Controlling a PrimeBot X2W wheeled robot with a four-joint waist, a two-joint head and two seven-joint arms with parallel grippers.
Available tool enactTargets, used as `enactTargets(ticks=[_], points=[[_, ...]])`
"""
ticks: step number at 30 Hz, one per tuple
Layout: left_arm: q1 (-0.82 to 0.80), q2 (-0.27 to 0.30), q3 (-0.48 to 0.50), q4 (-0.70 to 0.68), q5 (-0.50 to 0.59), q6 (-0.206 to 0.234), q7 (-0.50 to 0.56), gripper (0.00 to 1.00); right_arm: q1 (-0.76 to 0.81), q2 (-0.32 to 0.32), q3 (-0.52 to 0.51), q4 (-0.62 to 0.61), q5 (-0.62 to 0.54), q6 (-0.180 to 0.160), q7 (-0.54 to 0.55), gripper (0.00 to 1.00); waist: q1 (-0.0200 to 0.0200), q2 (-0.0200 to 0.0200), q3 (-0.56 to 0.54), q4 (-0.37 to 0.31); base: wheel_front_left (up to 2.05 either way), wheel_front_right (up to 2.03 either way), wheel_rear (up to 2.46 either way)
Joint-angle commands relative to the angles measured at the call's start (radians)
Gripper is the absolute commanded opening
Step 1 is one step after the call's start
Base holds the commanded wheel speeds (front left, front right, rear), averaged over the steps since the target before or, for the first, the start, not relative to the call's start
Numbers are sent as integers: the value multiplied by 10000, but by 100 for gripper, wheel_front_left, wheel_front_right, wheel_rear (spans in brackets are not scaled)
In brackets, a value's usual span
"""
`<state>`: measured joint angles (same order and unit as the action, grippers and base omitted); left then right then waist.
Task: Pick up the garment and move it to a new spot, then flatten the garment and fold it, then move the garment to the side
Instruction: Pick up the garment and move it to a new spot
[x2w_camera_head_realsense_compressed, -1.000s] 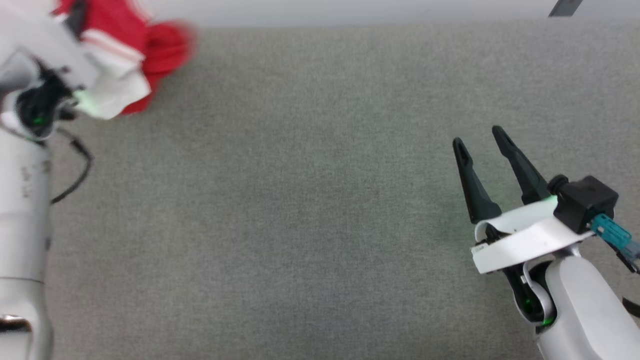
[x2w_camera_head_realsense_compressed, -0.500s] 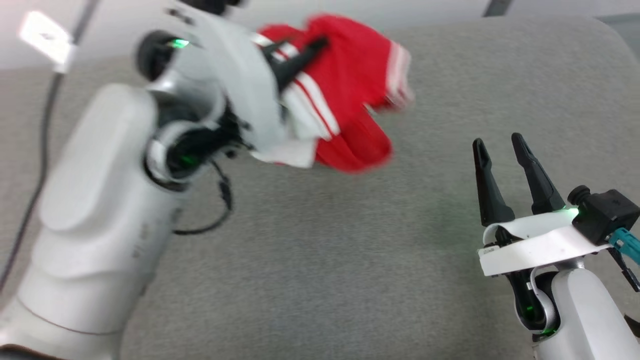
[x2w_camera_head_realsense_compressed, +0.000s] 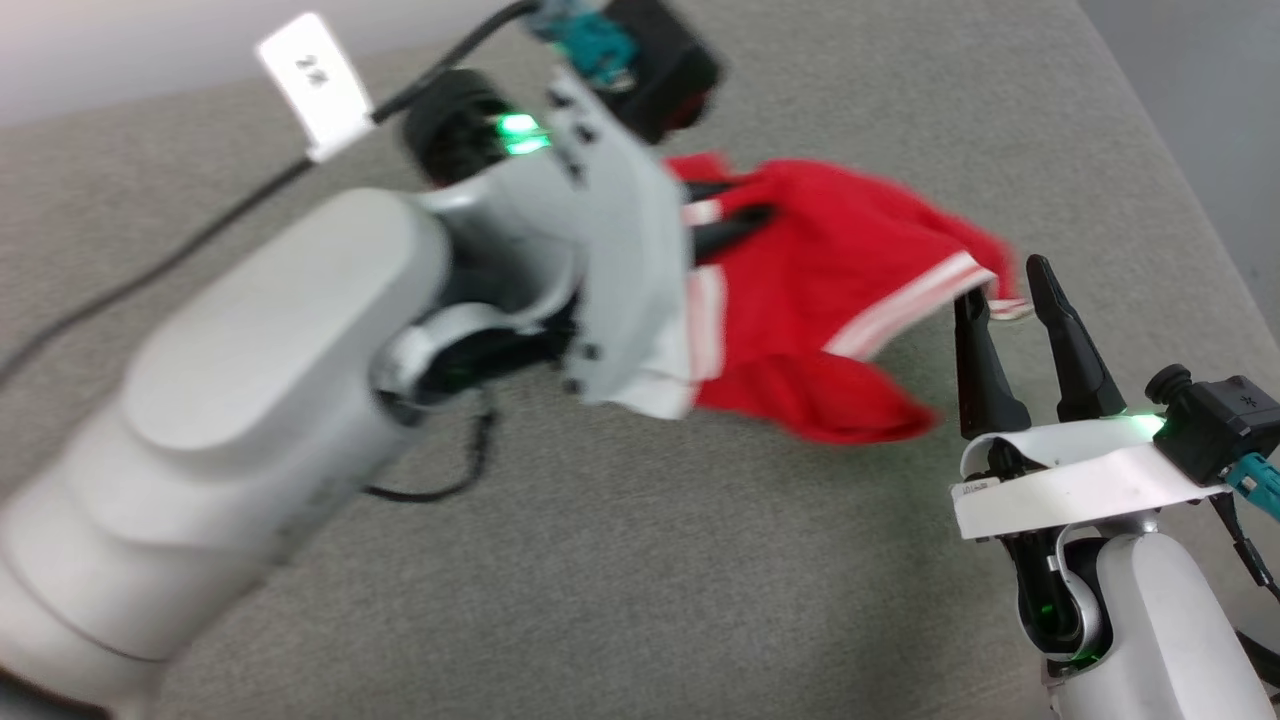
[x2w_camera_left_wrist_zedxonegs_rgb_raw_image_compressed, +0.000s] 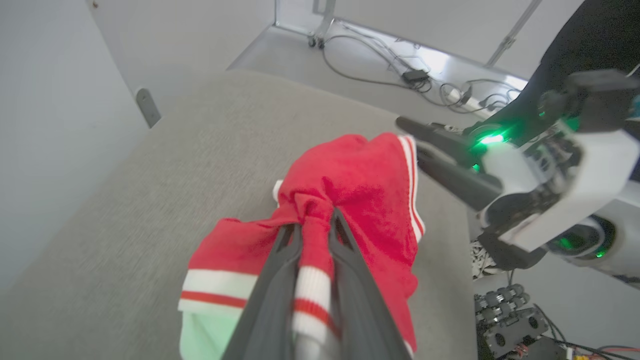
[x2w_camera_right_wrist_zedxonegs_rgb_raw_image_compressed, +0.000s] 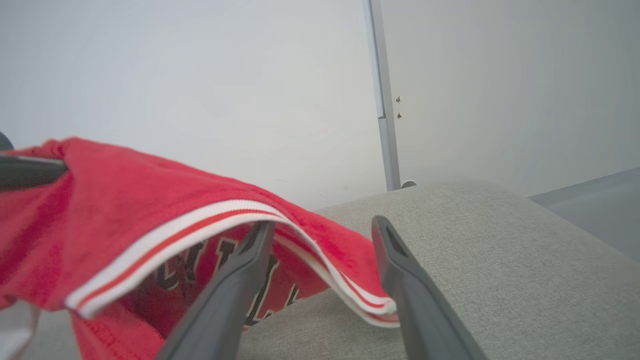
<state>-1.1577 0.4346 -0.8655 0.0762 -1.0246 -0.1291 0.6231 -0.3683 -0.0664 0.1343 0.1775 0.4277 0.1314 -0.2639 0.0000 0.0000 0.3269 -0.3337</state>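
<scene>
The garment (x2w_camera_head_realsense_compressed: 830, 290) is red with white-and-red striped trim, bunched and hanging above the grey padded table (x2w_camera_head_realsense_compressed: 600, 550). My left gripper (x2w_camera_head_realsense_compressed: 745, 205) is shut on a gathered fold of it; in the left wrist view the fingers (x2w_camera_left_wrist_zedxonegs_rgb_raw_image_compressed: 315, 225) pinch red cloth and a striped band of the garment (x2w_camera_left_wrist_zedxonegs_rgb_raw_image_compressed: 360, 185). My right gripper (x2w_camera_head_realsense_compressed: 1000, 285) stands open at the garment's right end. In the right wrist view the striped hem of the garment (x2w_camera_right_wrist_zedxonegs_rgb_raw_image_compressed: 125, 200) drapes between the spread fingers of that gripper (x2w_camera_right_wrist_zedxonegs_rgb_raw_image_compressed: 322, 225). The right gripper (x2w_camera_left_wrist_zedxonegs_rgb_raw_image_compressed: 412, 137) shows beside the cloth in the left wrist view.
The table's rounded right edge (x2w_camera_head_realsense_compressed: 1150, 150) lies close beyond my right gripper. A white tag (x2w_camera_head_realsense_compressed: 315, 85) on a black cable hangs off my left arm. Cables (x2w_camera_left_wrist_zedxonegs_rgb_raw_image_compressed: 415, 75) lie on the floor past the table. A metal post (x2w_camera_right_wrist_zedxonegs_rgb_raw_image_compressed: 382, 100) stands against the wall.
The head view has swung round. My left arm has carried the garment from the far left across to the right gripper, whose fingers are now at the hem. Both grippers kept their states.
</scene>
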Motion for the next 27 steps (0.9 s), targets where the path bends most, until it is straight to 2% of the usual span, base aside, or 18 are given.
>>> enactTargets(ticks=[1,6,11,14,18,27], points=[[-254,410,-296,123,-144,-14,-89,0,-33,52,-17,-30,62,-14,-5,100,0,0,299,-420,0,0,0],[-1075,2013,-2227,847,-70,-14,-144,0,1,120,-30,-46,157,-14,-5,100,0,0,397,-470,0,0,0],[-2043,2741,-3763,1664,229,-13,-654,0,-167,140,56,-60,268,-14,-5,100,0,0,562,-478,0,0,0],[-2236,2830,-4085,2035,485,-13,-836,0,-243,148,91,-96,316,-14,-5,100,0,0,672,-495,0,0,0],[-1752,2679,-4172,2345,767,-13,-510,0,-380,151,196,-172,458,-14,-5,100,0,0,893,-581,0,0,0],[-513,2612,-4270,2868,454,-15,196,0,-532,152,251,-273,724,-14,-5,100,0,0,1434,-905,0,0,0]])
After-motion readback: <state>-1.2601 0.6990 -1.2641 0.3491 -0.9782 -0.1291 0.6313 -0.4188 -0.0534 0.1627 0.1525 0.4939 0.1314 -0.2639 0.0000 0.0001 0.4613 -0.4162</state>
